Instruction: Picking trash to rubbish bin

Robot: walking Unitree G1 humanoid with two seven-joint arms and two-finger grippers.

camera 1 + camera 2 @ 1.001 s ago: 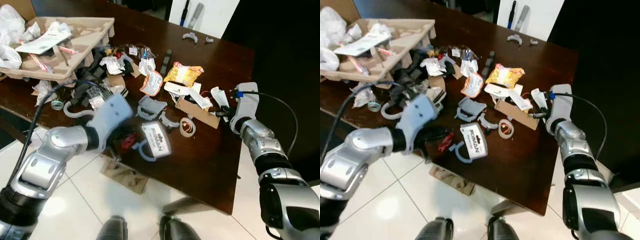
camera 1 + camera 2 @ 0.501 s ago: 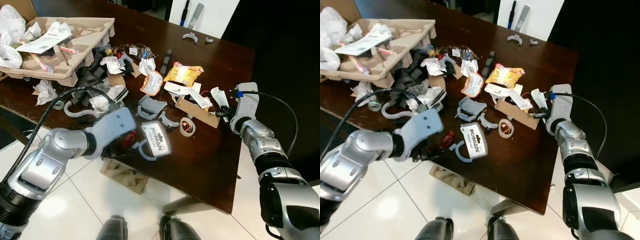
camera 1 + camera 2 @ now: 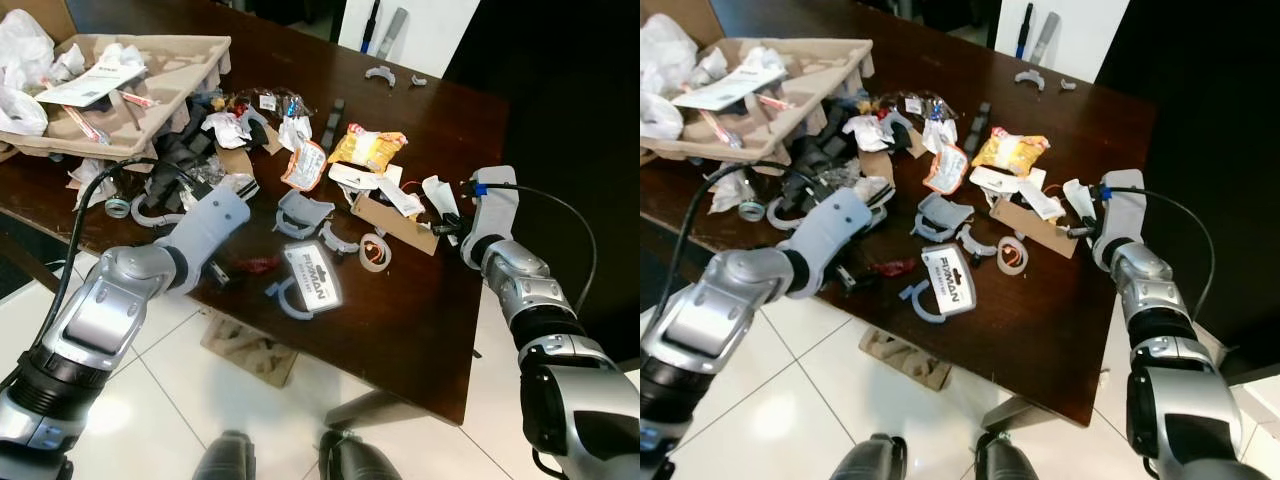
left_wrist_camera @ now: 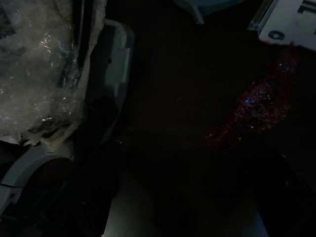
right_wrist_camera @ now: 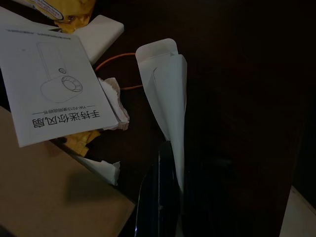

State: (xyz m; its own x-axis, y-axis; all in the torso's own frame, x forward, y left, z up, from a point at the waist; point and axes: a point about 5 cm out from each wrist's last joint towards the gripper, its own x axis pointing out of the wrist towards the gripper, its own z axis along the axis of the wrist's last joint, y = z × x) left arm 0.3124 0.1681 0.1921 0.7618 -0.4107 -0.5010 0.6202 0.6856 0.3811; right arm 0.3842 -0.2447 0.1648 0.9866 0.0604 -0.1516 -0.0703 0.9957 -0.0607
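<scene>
Red wrapper [image 4: 261, 111] glints before left claw [image 3: 222, 272], finger state unclear; right claw [image 5: 165, 197] pinches white paper [image 5: 168, 94].

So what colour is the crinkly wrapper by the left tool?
Red, shiny foil wrapper; clearest in the left wrist view.

A crinkled red foil wrapper [image 3: 256, 264] lies flat on the dark worktop [image 3: 420, 310] near its front edge, just beside a white label card [image 3: 312, 278] printed in black. Behind them, a yellow snack packet [image 3: 367, 147] lies crumpled, with an orange-and-white sachet [image 3: 304, 165] to its left. A brown cardboard strip [image 3: 392, 225] lies between them and the right edge, and a folded white paper slip [image 5: 165, 94] rests beside it, near a white instruction leaflet [image 5: 54, 79] showing a fan drawing.
</scene>
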